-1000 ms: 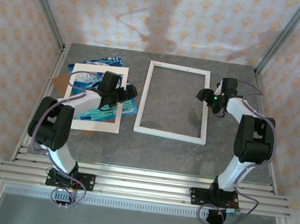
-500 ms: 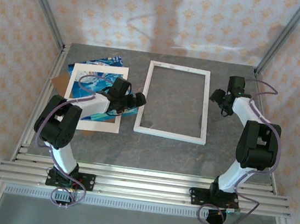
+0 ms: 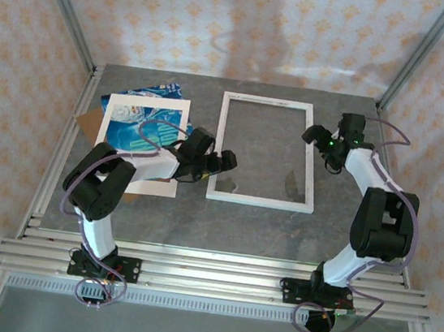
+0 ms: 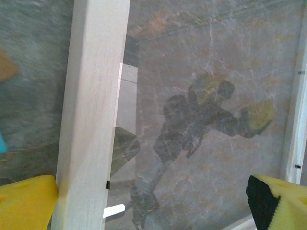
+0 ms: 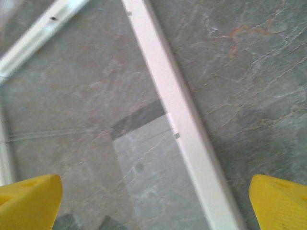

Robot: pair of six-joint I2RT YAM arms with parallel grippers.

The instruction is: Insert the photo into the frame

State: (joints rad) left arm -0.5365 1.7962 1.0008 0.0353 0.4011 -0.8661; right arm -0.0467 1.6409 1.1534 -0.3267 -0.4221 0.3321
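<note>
White moulding marks the frame (image 3: 267,99), which lies flat on the grey stone-pattern table (image 3: 239,225), right of centre in the overhead view. A pane inside it shows pale reflections near the bottom rail.

The photo (image 3: 156,90) lies outside the frame, on the left part of the table. It sits under a cream mat (image 3: 148,103). Its blue print shows through the mat's window, and one blue corner sticks out past the mat's far edge. A brown backing board (image 3: 84,122) shows at the mat's left edge.

Left gripper (image 3: 220,164): positioned over the frame's left rail, near the lower left corner. In the left wrist view, the left gripper (image 4: 153,206) has its jaws spread wide and holds nothing. The frame (image 4: 91,110) rail passes between the yellow pads, close against the pad on the left of that view. Contact cannot be confirmed.

Right gripper (image 3: 318,135): positioned over the frame's right rail, in its upper half. In the right wrist view, the right gripper (image 5: 153,201) is also wide and holds nothing. The frame (image 5: 172,110) rail runs diagonally between the pads.
</note>
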